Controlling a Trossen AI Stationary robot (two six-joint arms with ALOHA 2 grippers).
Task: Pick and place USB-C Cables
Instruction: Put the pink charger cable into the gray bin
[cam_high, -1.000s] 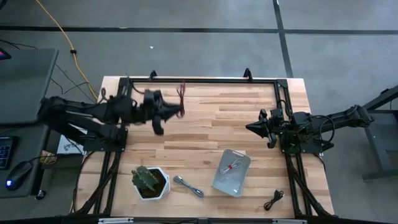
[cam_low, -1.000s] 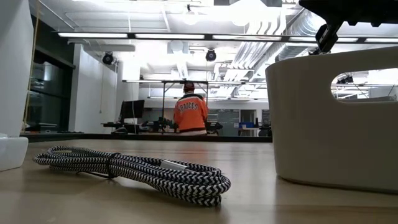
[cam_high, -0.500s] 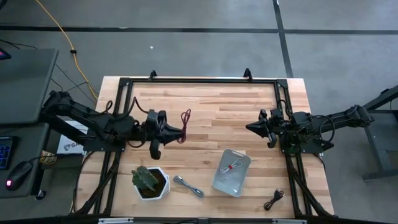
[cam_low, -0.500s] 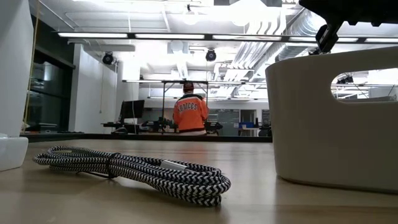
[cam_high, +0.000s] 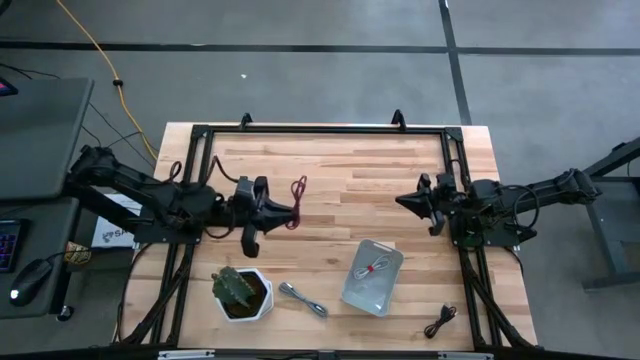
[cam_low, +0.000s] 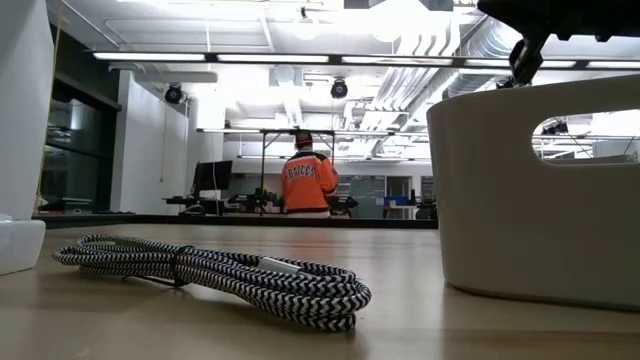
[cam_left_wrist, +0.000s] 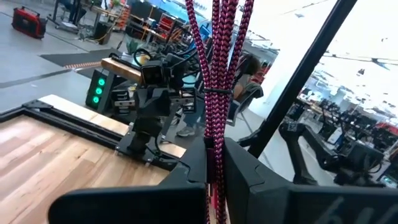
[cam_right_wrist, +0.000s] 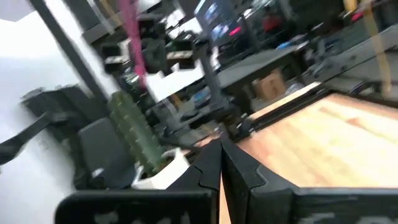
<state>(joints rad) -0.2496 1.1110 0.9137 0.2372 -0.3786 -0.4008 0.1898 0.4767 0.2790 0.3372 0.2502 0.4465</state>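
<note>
My left gripper (cam_high: 291, 212) reaches out over the table's left half, shut on the maroon cable bundle (cam_high: 298, 188), which fills the left wrist view as braided strands (cam_left_wrist: 217, 50). My right gripper (cam_high: 400, 203) waits shut over the right half, touching nothing. The whitish cable with red (cam_high: 372, 267) lies inside the white bin (cam_high: 352, 293). The silver-grey cable (cam_high: 303, 298) lies flat on the wood beside the bin and shows close up in the low view (cam_low: 220, 275). By the near right corner lies the black cable (cam_high: 440, 322). My left gripper pinches the maroon bundle between its two fingers, on the strands just below its tie (cam_left_wrist: 215, 140). The fingers (cam_left_wrist: 186, 177) come level from the table's left. The bundle is lifted clear of the wood and stands out past the fingertips.
A potted cactus (cam_high: 241, 292) stands near the near-left corner. A black frame (cam_high: 320, 130) rims the table. The bin's wall (cam_low: 540, 200) blocks the low view's right side. Bare wood lies between the two grippers. A person in an orange shirt (cam_low: 308, 185) stands far off in the room.
My left gripper has swung from near the far-left frame toward the near edge, turning level and carrying the maroon bundle with it. It is moving now.
</note>
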